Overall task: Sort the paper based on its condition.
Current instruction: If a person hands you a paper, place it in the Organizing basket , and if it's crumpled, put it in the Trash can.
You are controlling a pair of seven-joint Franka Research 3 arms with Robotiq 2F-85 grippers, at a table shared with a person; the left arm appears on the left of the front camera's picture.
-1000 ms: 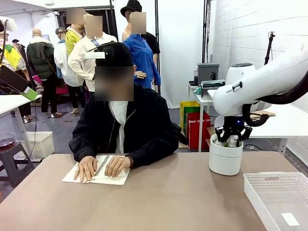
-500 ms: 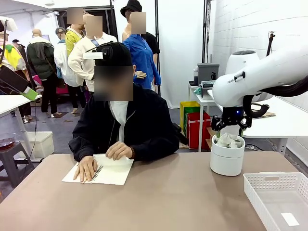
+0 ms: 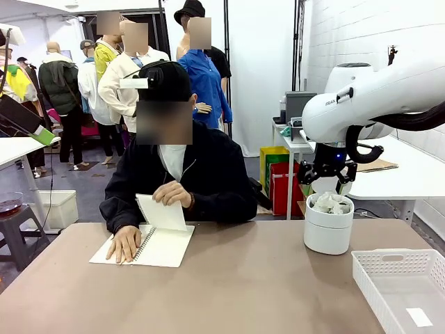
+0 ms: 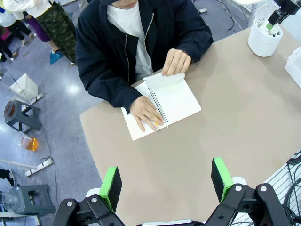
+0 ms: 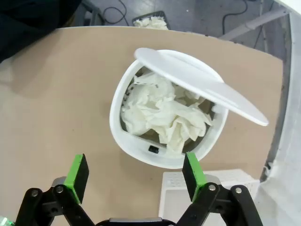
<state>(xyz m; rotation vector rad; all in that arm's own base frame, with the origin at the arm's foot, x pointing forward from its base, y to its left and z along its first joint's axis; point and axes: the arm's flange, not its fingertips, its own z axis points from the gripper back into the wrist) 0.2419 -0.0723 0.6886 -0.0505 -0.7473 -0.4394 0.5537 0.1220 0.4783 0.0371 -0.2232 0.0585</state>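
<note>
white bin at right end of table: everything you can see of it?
The white bin is a small round, plastic-looking can standing upright on the tan table, toward its far right. Its flat lid is tilted up, leaving the mouth open. Crumpled paper fills it to the rim. The right claw hovers open just above, touching nothing. A white basket lies nearby, apart.

You had the paper [image 5: 162, 115] directly beneath your right hand [image 5: 136, 176], not touching its spread fingers. It was white, crumpled lumps, heavily creased, packed together in the white bin [image 5: 141, 153] and heaped just above its rim.
</note>
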